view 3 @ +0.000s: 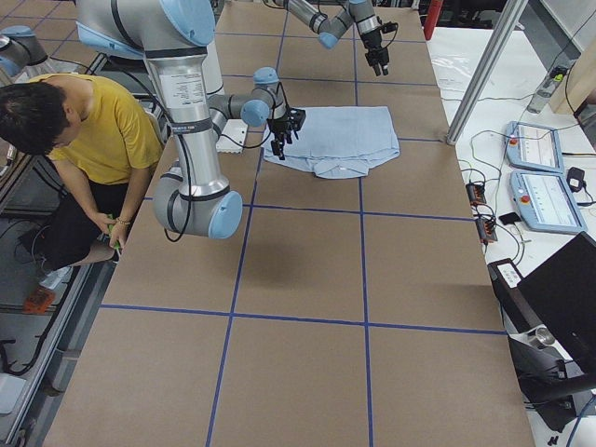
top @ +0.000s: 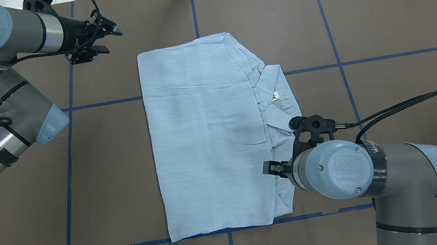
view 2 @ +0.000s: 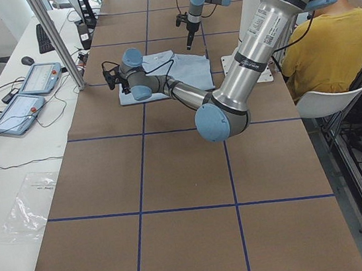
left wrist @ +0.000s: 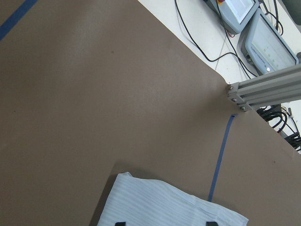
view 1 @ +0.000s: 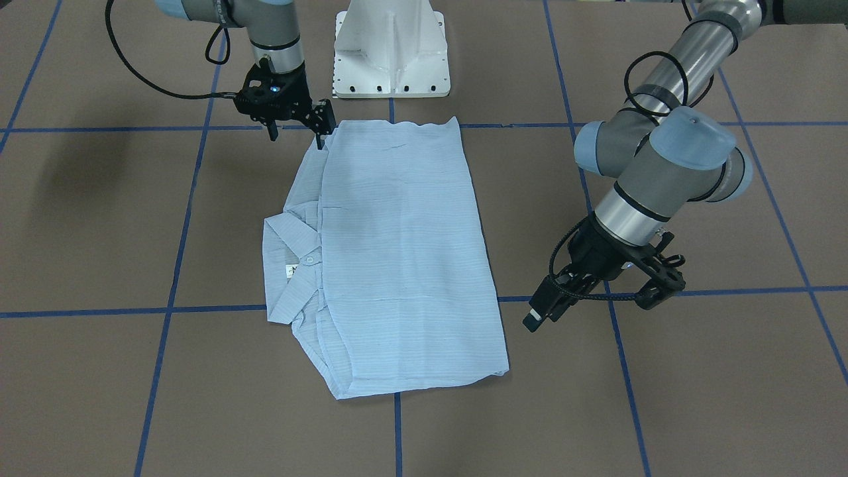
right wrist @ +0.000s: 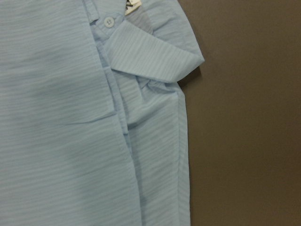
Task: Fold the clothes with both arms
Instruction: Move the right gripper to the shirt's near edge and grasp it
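shirt (top: 202, 134) — folded | base (view 1: 391, 50) near | right end effector (view 1: 296, 132) at corner

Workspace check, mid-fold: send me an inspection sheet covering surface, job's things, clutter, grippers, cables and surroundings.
Surface: brown table, blue tape grid.
Job's things: shirt folded into a rectangle, lying flat, collar showing at one side.
Clutter: nothing seen.
Grippers: left gripper open, empty, beside the shirt; right gripper open at the shirt's corner near the base, contact unclear.
Cables: black cables run along the arms, off the shirt.
Surroundings: seated person beside the robot; pendants on a side table.
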`<state>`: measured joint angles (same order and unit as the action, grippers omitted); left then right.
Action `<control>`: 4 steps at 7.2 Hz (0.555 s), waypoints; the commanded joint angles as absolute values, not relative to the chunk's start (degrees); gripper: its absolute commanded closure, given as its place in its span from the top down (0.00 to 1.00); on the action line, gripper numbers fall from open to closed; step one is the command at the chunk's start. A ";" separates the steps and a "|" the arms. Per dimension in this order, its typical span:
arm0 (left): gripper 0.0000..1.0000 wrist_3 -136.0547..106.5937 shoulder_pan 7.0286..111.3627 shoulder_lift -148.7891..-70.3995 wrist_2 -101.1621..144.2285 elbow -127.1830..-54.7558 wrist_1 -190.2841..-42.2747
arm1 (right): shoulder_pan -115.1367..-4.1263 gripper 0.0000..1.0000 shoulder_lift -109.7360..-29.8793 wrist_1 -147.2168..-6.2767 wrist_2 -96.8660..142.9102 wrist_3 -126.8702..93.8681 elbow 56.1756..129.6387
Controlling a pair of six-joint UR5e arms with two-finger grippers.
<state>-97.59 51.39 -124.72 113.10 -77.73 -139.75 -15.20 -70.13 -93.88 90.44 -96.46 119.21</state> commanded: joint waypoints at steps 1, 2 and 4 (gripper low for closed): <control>0.65 -97.38 51.33 -124.37 113.03 -77.70 -139.75 | -10.92 1.00 -68.48 -93.52 89.66 -112.64 119.71; 0.65 -97.30 51.33 -124.37 112.94 -77.70 -139.75 | -10.99 0.99 -66.20 -91.95 86.95 -125.73 119.71; 0.65 -97.29 51.24 -124.37 112.68 -77.70 -139.75 | -6.87 0.96 -66.36 -89.65 80.16 -133.06 118.05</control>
